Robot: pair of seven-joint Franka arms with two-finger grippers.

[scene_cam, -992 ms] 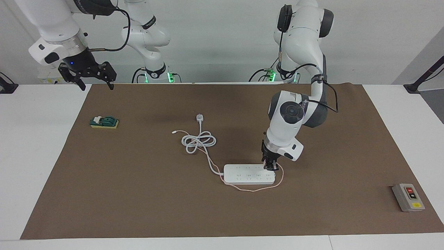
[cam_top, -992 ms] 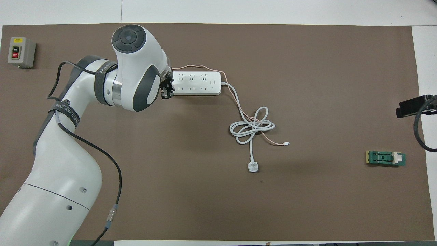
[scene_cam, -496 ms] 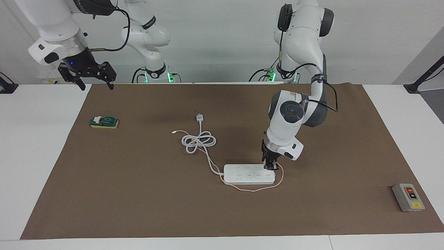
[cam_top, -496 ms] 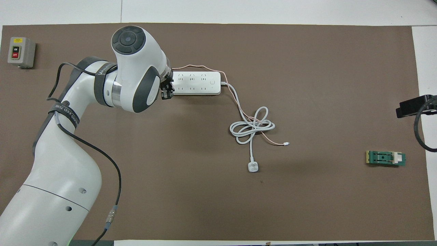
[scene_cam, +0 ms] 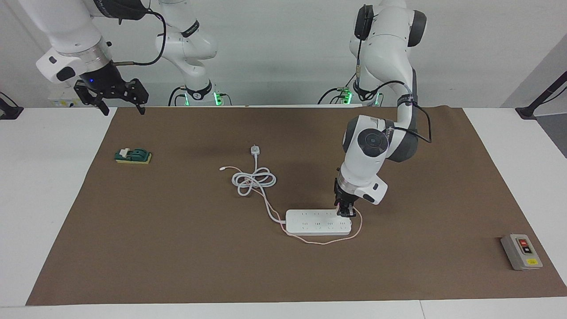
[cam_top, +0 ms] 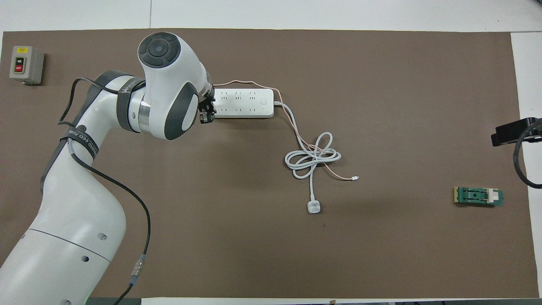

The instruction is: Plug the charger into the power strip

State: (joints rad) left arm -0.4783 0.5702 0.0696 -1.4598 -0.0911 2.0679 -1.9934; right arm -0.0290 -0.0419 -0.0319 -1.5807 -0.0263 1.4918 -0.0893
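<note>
The left gripper (scene_cam: 346, 212) is down at the end of the power strip (scene_cam: 316, 222) that lies toward the left arm's end of the table, its fingers closed tight on something small. That is presumably the charger, but the fingers hide the cube itself; only its thin pink cable (scene_cam: 328, 241) shows, looping off the strip's end and along the strip's edge farther from the robots.

The strip lies loose on the brown mat (scene_cam: 177, 248), held down by nothing. If the prongs are slightly off the socket slots, a downward push could tip or slide the strip instead of seating the plug. Letting go before the plug is fully in could leave it leaning. The pink cable, trailing past the strip's own coiled white cord (scene_cam: 253, 180), could also drag on withdrawal.

The right gripper (scene_cam: 118, 104) waits, fingers spread wide, over the middle of the mat's edge at the right arm's end, well apart from the strip.
</note>
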